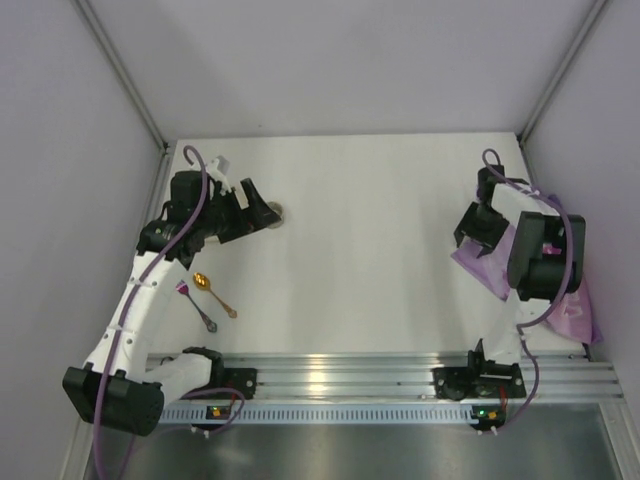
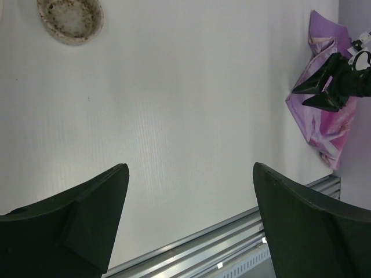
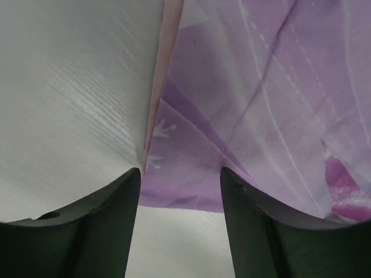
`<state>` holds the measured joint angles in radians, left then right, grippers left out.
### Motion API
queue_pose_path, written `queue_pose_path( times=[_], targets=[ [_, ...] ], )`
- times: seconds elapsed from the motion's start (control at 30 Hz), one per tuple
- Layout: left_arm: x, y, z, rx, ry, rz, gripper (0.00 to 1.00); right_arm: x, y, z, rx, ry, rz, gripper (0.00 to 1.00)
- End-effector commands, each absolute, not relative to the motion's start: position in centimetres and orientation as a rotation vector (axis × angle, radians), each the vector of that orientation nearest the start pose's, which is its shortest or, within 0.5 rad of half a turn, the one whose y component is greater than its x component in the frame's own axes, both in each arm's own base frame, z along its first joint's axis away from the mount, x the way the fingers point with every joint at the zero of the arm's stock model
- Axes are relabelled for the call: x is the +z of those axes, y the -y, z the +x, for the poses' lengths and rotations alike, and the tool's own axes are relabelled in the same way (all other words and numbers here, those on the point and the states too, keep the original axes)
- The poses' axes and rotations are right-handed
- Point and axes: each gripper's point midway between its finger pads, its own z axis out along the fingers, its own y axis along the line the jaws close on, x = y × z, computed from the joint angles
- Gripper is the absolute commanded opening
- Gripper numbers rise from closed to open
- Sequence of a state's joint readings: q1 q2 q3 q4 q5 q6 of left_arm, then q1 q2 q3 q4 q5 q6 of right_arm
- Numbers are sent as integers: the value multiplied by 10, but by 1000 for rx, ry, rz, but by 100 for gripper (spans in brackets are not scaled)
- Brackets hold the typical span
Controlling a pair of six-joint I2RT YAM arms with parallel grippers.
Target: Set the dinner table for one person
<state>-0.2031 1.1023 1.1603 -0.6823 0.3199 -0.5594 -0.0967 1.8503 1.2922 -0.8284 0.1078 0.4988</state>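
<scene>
The white tabletop (image 1: 370, 260) fills the middle of your top view, from the rail at the bottom to the back wall. Your left hand (image 2: 190, 168) is spread wide with nothing between its fingers. In the top view it sits in the upper left, its tips just beside a small round speckled dish (image 2: 71, 20). Your right hand (image 3: 179, 171) is also spread, poised over the left edge of a bunched purple placemat (image 3: 261, 116) that lies at the right edge of the tabletop. You cannot tell whether its tips touch the cloth. At the lower left of the top view, a gold spoon (image 1: 214, 294) and a purple-handled utensil (image 1: 197, 305) lie side by side, well apart from the placemat.
</scene>
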Motion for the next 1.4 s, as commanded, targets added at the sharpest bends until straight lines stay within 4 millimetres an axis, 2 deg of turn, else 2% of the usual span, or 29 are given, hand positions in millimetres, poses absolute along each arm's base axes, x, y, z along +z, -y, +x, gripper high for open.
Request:
queue_pose_path(
  times=[0.0, 0.03, 0.07, 0.13, 0.17, 0.27, 0.37, 0.47, 0.5, 0.57, 0.6, 0.67, 0.7, 0.77, 0.83, 0.87, 0.9, 0.93, 1.0, 1.07, 1.1, 1.13, 1.17, 1.2, 1.23, 1.27, 1.3, 1.33, 1.37],
  targets=[
    [254, 131, 279, -722, -2282, -180, 93, 24, 46, 352, -190, -2772, 872, 57],
    [255, 131, 278, -718, -2284, -172, 93, 19, 46, 350, -198, -2781, 881, 51],
    [253, 129, 276, -707, -2297, -172, 93, 16, 47, 348, -209, -2783, 886, 40],
    [252, 127, 275, -689, -2301, -162, 93, 6, 46, 343, -211, -2794, 897, 31],
    [251, 126, 276, -678, -2303, -164, 93, 3, 44, 342, -204, -2795, 901, 20],
    [246, 127, 275, -678, -2319, -161, 93, -6, 40, 336, -186, -2812, 901, 0],
    [242, 129, 278, -696, -2327, -168, 92, -8, 29, 332, -157, -2833, 860, 0],
    [243, 130, 282, -698, -2323, -179, 91, 5, 6, 330, -93, -2832, 762, 0],
    [245, 130, 283, -696, -2315, -183, 91, 19, -12, 332, -56, -2812, 688, 0],
    [248, 128, 287, -683, -2299, -195, 91, 29, -32, 324, 25, -2820, 652, 0],
    [249, 128, 287, -685, -2297, -195, 91, 43, -48, 322, 81, -2796, 604, 0],
    [252, 126, 290, -672, -2282, -207, 91, 52, -75, 312, 183, -2805, 569, 0],
    [253, 125, 291, -664, -2280, -215, 91, 64, -98, 305, 232, -2799, 486, 0],
    [255, 121, 293, -641, -2270, -232, 91, 76, -127, 295, 292, -2800, 419, 0],
    [259, 119, 293, -631, -2257, -240, 91, 90, -168, 278, 365, -2799, 297, 0],
    [260, 118, 294, -619, -2252, -248, 91, 95, -182, 272, 397, -2800, 262, 0],
    [262, 116, 293, -611, -2246, -254, 91, 97, -206, 258, 426, -2812, 172, 0],
    [265, 114, 293, -602, -2239, -257, 91, 103, -223, 255, 472, -2796, 152, 0],
    [266, 110, 293, -580, -2235, -271, 91, 104, -261, 238, 547, -2809, 32, 0],
    [269, 108, 292, -568, -2228, -277, 91, 115, -294, 235, 651, -2784, -20, 0],
    [270, 106, 292, -558, -2221, -282, 91, 109, -312, 224, 673, -2808, -78, 0],
    [272, 106, 291, -555, -2222, -285, 91, 121, -330, 227, 726, -2782, -103, 0],
    [273, 105, 290, -552, -2220, -287, 91, 124, -342, 224, 753, -2778, -135, 0],
    [275, 104, 289, -548, -2218, -287, 91, 118, -355, 218, 752, -2798, -178, 0],
    [276, 102, 289, -535, -2214, -293, 91, 129, -369, 221, 786, -2770, -196, 0],
    [278, 100, 288, -528, -2209, -297, 91, 130, -377, 221, 797, -2766, -215, 0],
    [280, 99, 287, -520, -2205, -300, 91, 123, -387, 216, 793, -2782, -245, 0],
    [281, 96, 286, -507, -2205, -309, 91, 131, -399, 219, 825, -2760, -263, 0],
    [283, 96, 284, -504, -2198, -312, 91, 124, -406, 216, 826, -2781, -285, 0]
  ],
)
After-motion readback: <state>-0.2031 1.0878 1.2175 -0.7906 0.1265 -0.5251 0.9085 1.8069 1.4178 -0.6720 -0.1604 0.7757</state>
